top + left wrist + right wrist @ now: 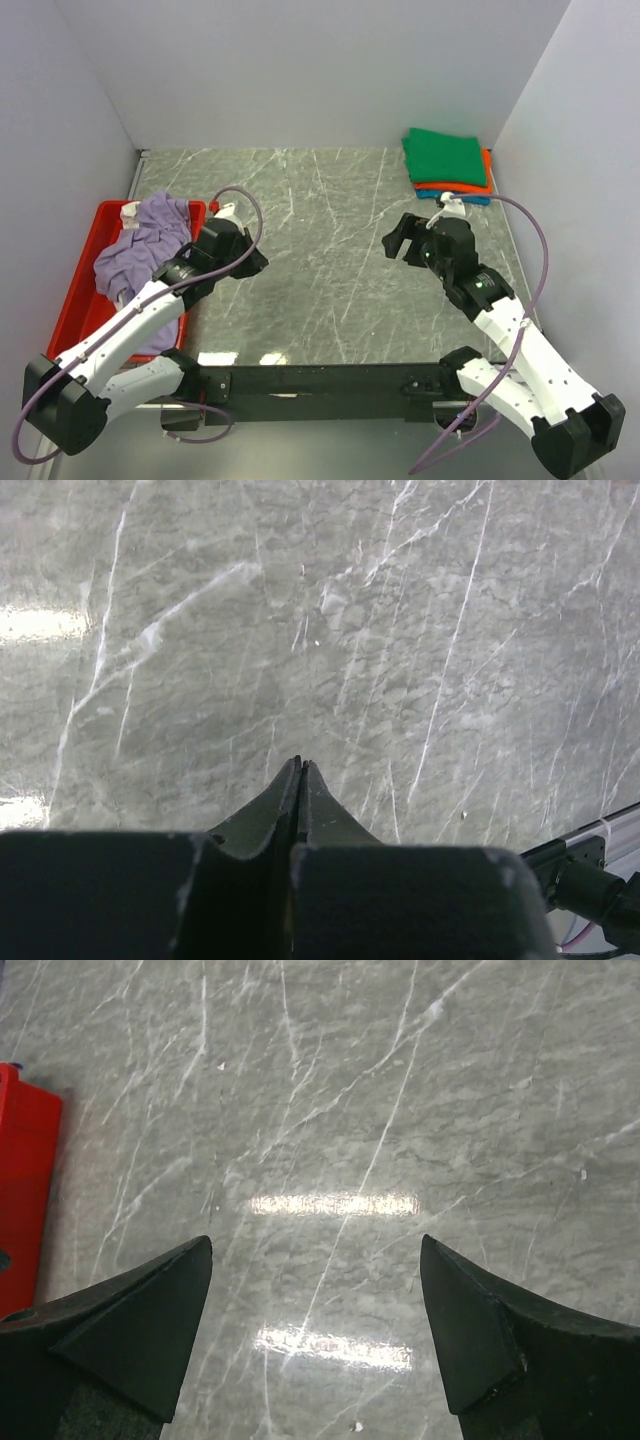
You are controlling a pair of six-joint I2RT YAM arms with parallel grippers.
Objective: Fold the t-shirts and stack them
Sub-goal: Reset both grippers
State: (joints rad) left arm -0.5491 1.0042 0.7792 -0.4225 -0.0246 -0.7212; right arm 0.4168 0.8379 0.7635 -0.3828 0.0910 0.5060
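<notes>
At the back right corner lies a folded stack of t-shirts: a bright green one (445, 155) on top, an orange one (452, 187) under it and a blue one (458, 197) at the bottom. A crumpled lavender t-shirt (150, 242) fills the red tray (72, 295) on the left. My left gripper (258, 262) hovers just right of the tray; in the left wrist view it (301, 763) is shut with nothing in it, over bare table. My right gripper (398, 240) sits in front of the stack; the right wrist view shows it (316, 1245) open and empty.
The table (320, 250) is grey marble-patterned, walled in white on the left, back and right. A corner of the red tray (25, 1190) shows at the left edge of the right wrist view. Purple cables loop off both arms.
</notes>
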